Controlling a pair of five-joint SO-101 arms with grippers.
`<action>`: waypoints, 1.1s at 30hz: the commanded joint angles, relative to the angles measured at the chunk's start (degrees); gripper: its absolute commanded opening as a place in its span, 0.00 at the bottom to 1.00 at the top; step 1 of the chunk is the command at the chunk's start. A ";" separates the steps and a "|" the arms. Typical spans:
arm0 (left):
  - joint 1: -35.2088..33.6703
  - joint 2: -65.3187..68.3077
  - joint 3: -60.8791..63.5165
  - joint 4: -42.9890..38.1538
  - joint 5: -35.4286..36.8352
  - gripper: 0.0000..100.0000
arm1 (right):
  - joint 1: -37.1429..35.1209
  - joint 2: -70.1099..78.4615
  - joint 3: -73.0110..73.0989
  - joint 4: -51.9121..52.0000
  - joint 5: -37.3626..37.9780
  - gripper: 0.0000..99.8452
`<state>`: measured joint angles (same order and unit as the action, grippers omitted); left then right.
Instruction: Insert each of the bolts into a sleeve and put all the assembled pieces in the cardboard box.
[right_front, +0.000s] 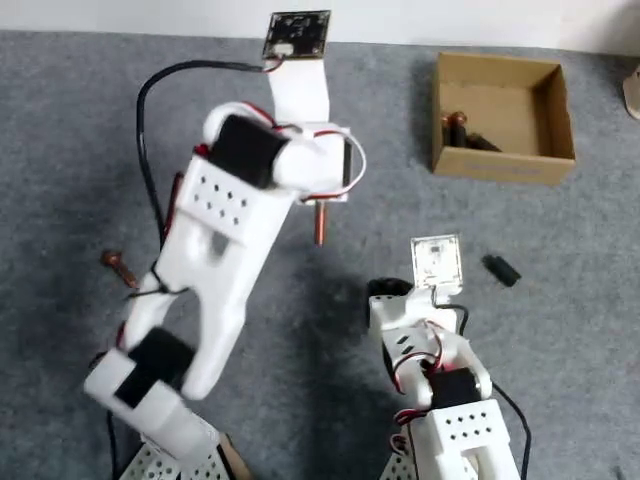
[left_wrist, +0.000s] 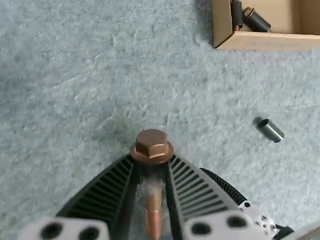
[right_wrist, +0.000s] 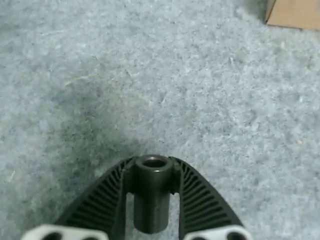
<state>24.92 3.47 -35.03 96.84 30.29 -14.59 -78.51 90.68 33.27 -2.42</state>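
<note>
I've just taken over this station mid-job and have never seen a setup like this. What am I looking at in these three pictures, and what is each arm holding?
Two small white robots stand at a grey table: the left arm and the right arm. The high view looks down on both. Each of the other pictures comes from a camera on one arm's wrist, looking along its fingers. The left gripper is shut on a copper bolt, with the hexagonal head sticking out in front. The right gripper is shut on a black sleeve, open end outward. On the table lie a second bolt and a loose sleeve. The cardboard box already holds what look like finished pieces.
</note>
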 joint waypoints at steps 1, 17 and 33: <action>-0.40 -9.01 9.19 -6.33 -1.05 0.00 | -1.36 -2.51 -4.00 0.22 -0.44 0.01; -2.59 -41.27 67.12 -67.08 -4.57 0.01 | -2.68 -25.98 0.75 5.67 0.09 0.01; 7.78 -57.98 88.92 -81.49 7.38 0.01 | -6.55 -26.86 1.98 -0.57 10.46 0.01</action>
<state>31.16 -47.78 52.62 17.10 34.86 -20.48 -104.53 93.32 36.79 4.26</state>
